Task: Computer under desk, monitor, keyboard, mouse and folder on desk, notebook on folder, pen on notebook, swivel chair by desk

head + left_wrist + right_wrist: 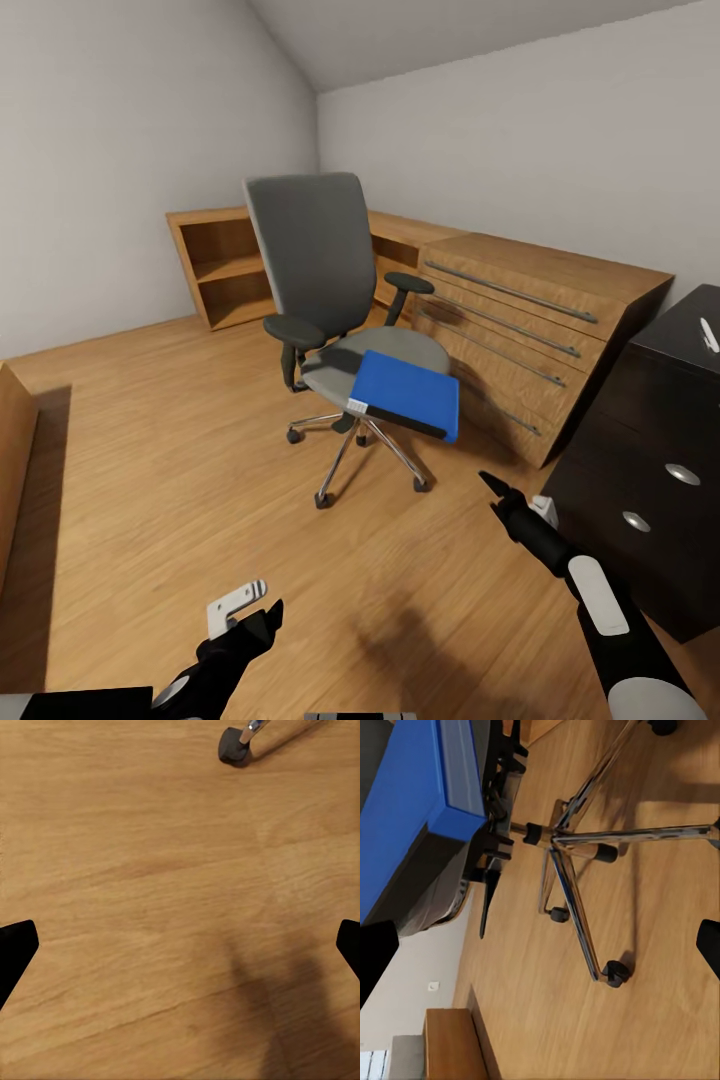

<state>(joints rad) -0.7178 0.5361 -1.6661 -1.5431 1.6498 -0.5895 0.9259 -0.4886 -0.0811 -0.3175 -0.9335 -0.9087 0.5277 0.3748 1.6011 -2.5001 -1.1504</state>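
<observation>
The swivel chair (pixel 330 300) stands mid-room on the wood floor, grey back upright. The blue folder (pixel 408 393) lies on its seat and overhangs the front edge. In the right wrist view the folder (pixel 412 802) shows above the chair's silver base (pixel 577 847). The desk (pixel 620 450), black with round silver knobs, is at the right edge, and a thin white pen (pixel 709 335) lies on its top. My right gripper (pixel 497 490) (pixel 540 952) hangs open between chair and desk. Low over bare floor, my left gripper (pixel 250 612) (pixel 180 952) is open, with a chair castor (pixel 234 746) ahead of it.
A light-wood dresser (pixel 530 300) with long bar handles stands behind the chair, against the desk's side. A low open wooden shelf (pixel 225 265) runs along the back corner. Another wooden edge (pixel 12 440) juts in at the far left. Open floor lies left of the chair.
</observation>
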